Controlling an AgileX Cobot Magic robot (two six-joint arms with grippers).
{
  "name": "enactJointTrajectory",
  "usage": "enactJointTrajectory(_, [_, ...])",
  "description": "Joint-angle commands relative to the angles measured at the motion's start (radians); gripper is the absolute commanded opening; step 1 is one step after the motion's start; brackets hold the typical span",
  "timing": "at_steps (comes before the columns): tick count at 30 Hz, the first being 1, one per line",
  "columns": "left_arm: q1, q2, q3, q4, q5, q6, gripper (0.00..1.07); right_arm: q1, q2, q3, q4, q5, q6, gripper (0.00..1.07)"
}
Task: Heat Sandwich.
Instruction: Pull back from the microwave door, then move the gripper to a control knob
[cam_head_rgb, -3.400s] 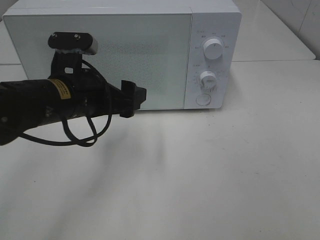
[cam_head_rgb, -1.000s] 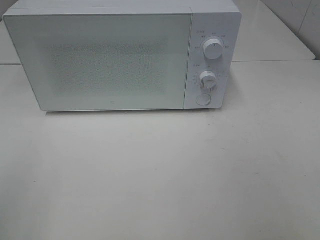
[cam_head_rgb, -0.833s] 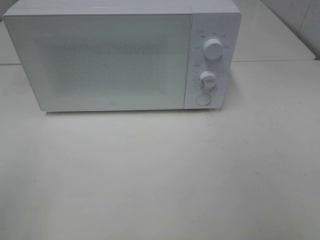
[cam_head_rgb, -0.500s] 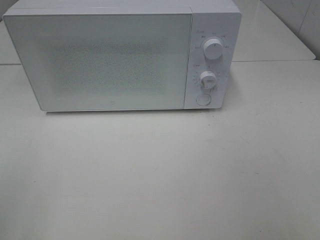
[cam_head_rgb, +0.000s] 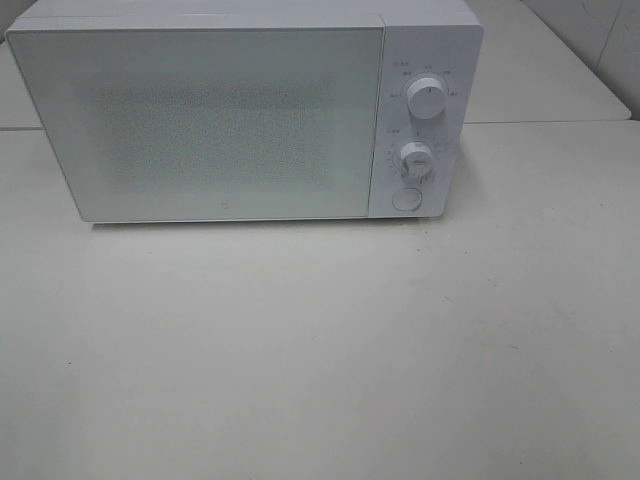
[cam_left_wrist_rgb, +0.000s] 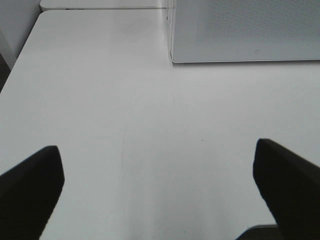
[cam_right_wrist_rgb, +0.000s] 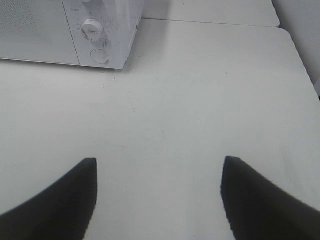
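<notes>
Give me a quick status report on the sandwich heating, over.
Left end effector open, empty; right end effector open, empty. Sandwich not in view. Microwave door shut. No obstruction seen on table.

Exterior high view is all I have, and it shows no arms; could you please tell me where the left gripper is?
Observer: The left gripper hangs open over bare table, facing a lower corner of the microwave door.
Operator: Thank you. And the right gripper?
Observer: The right gripper is open and empty, facing the lower knob and the round button.
Operator: Does either wrist view show the sandwich?
Observer: No, neither does; both show only table and microwave.
</notes>
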Motion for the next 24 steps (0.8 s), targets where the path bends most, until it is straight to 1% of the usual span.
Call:
enactJointTrajectory(1, [0.000, -0.023, 0.002, -0.011, -0.013, 0.003, 0.98, -0.008, -0.028, 0.001, -0.001, -0.005, 0.006, 0.68])
enactJointTrajectory(24, [0.000, -0.023, 0.002, -0.011, -0.013, 0.003, 0.98, -0.008, -0.028, 0.001, -0.001, -0.005, 0.006, 0.68])
